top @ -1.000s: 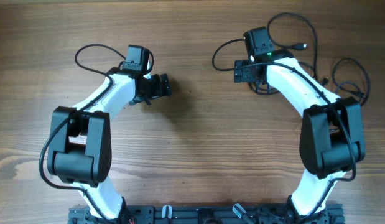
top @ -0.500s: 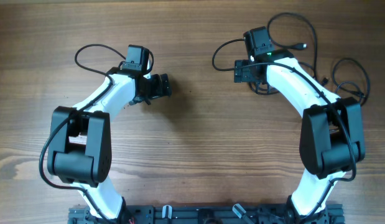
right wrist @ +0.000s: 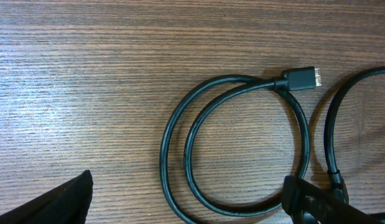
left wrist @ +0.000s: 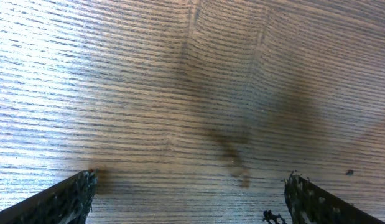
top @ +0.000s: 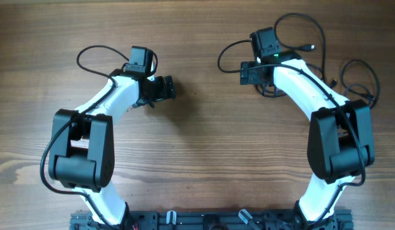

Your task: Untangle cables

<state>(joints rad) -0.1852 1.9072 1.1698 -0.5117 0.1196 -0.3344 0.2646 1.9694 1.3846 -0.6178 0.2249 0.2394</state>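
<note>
Right gripper [right wrist: 187,182] spread, looped rubbery cables [right wrist: 242,81], woodgrain table [right wrist: 86,74]

Tabletop [top: 197,128]: brown wood, pronounced grain, matt with faint sheen.
Cables [right wrist: 303,149]: black, smooth rubbery sheath, slight gloss.
Plug [right wrist: 301,78]: black moulded plastic, bright metal tip.
Arm shells [top: 120,92]: white glossy plastic.

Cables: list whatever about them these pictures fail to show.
- Overhead: the right arm covers part of the cables, hiding how they cross beneath it.
- Overhead: the plug is too small to identify.
- Right wrist: the coiled cable is cut off by the bottom edge. A second cable exits right and passes behind a tool finger.
- Left wrist: only bare table shows, no cable.
</note>
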